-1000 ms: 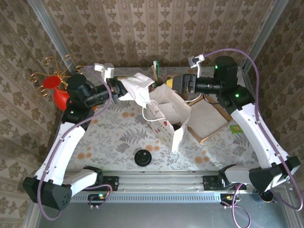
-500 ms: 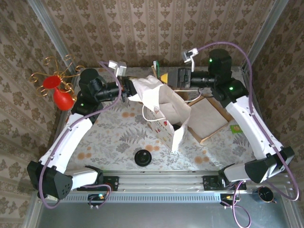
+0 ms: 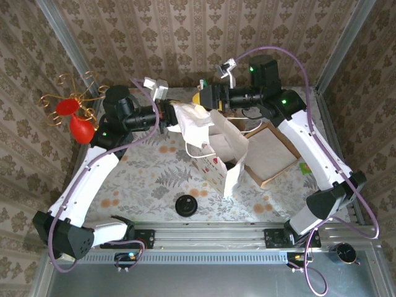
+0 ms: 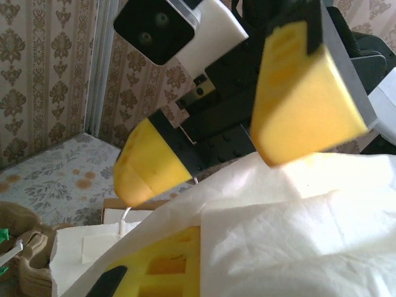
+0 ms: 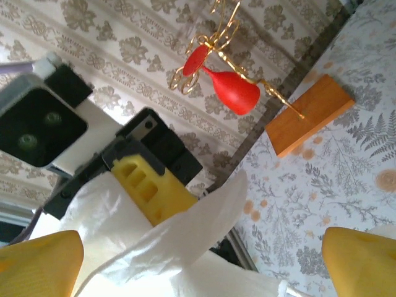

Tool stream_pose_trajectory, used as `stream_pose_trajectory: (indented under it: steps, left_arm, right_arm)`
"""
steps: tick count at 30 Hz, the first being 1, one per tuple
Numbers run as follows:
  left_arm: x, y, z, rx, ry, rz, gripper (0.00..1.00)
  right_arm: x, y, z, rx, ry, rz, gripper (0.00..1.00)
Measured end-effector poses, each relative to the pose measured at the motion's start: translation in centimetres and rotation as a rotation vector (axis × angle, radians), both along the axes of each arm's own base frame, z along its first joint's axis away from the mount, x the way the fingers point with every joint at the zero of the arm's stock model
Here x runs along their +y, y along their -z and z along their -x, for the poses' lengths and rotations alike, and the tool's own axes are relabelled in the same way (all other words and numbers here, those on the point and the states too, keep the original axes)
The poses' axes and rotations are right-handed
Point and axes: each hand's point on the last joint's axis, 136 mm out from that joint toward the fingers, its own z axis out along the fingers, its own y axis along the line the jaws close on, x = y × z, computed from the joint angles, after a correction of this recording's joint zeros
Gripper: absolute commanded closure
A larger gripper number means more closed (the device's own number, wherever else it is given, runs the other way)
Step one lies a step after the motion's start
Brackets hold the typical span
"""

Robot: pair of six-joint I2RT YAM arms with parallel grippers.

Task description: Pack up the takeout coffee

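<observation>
The white paper bag (image 3: 218, 143) stands tilted at the table's middle back, mouth up. My left gripper (image 3: 166, 115) is shut on a crumpled white sheet above the bag, holding it up at the left. In the left wrist view the white sheet (image 4: 291, 229) drapes over my left gripper (image 4: 204, 244) and its yellow finger (image 4: 158, 266). My right gripper (image 3: 208, 99) stands open just behind the bag's rim, facing the left gripper. In the right wrist view the right gripper (image 5: 198, 266) has a fold of the white sheet between its spread fingertips (image 5: 37, 260), apart from both. The takeout coffee is out of view.
A lone flat black lid (image 3: 185, 205) lies near the front edge. A shallow cardboard tray (image 3: 270, 148) sits right of the bag. A red and gold ornament (image 3: 79, 124) on a wooden block (image 5: 309, 114) stands at the far left. Patterned walls close in behind.
My right gripper has moved a little left to just behind the bag's rim. My left gripper has shifted right with the white sheet still in it.
</observation>
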Motion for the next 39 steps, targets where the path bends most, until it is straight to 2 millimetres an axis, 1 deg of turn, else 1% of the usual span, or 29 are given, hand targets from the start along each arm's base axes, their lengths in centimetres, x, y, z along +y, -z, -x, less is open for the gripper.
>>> stream_pose_trajectory:
  steps: [3, 5, 9, 12, 15, 17, 23, 26, 29, 31, 37, 39]
  left_arm:
    - [0.0, 0.2, -0.4, 0.017, -0.016, -0.009, 1.0]
    - [-0.1, 0.3, -0.8, 0.026, -0.025, -0.014, 1.0]
    - [-0.2, 0.3, -1.2, 0.048, -0.034, -0.012, 1.0]
    - [-0.2, -0.2, -1.2, 0.064, -0.029, 0.01, 1.0]
    - [-0.3, -1.2, -0.9, 0.064, -0.011, 0.046, 1.0]
    - [-0.4, -1.8, -0.6, 0.063, 0.006, 0.067, 1.0]
    - [-0.5, -2.3, -0.1, 0.075, 0.039, 0.095, 1.0]
    - [-0.6, -2.5, 0.0, 0.089, 0.053, 0.112, 1.0]
    - [-0.6, -2.9, 0.1, 0.098, 0.069, 0.128, 1.0]
    - [-0.7, -2.9, 0.1, 0.101, 0.072, 0.131, 1.0]
    - [-0.8, -2.6, -0.2, 0.117, 0.071, 0.128, 1.0]
    - [-0.8, -2.5, -0.2, 0.121, 0.07, 0.127, 1.0]
  right_arm:
    - [0.3, 1.0, 0.8, -0.007, -0.028, 0.037, 0.0]
    - [1.0, 1.7, 1.6, -0.019, -0.061, 0.056, 0.0]
    - [2.2, 3.9, 3.4, -0.013, -0.12, 0.087, 0.0]
    - [2.2, 4.7, 3.7, -0.036, -0.129, 0.085, 0.0]
    - [2.2, 4.5, 3.5, -0.075, -0.126, 0.068, 0.0]
    - [2.3, 4.0, 3.3, -0.114, -0.123, 0.048, 0.0]
    - [2.5, 2.6, 3.1, -0.202, -0.12, -0.009, 0.01]
    - [2.7, 1.8, 3.0, -0.239, -0.128, -0.036, 0.04]
    - [2.8, 1.2, 3.0, -0.267, -0.129, -0.056, 0.13]
    - [2.8, 1.0, 3.0, -0.281, -0.132, -0.067, 0.25]
    - [2.9, 0.6, 3.4, -0.294, -0.149, -0.093, 0.67]
    - [2.9, 0.4, 3.6, -0.298, -0.154, -0.098, 0.84]
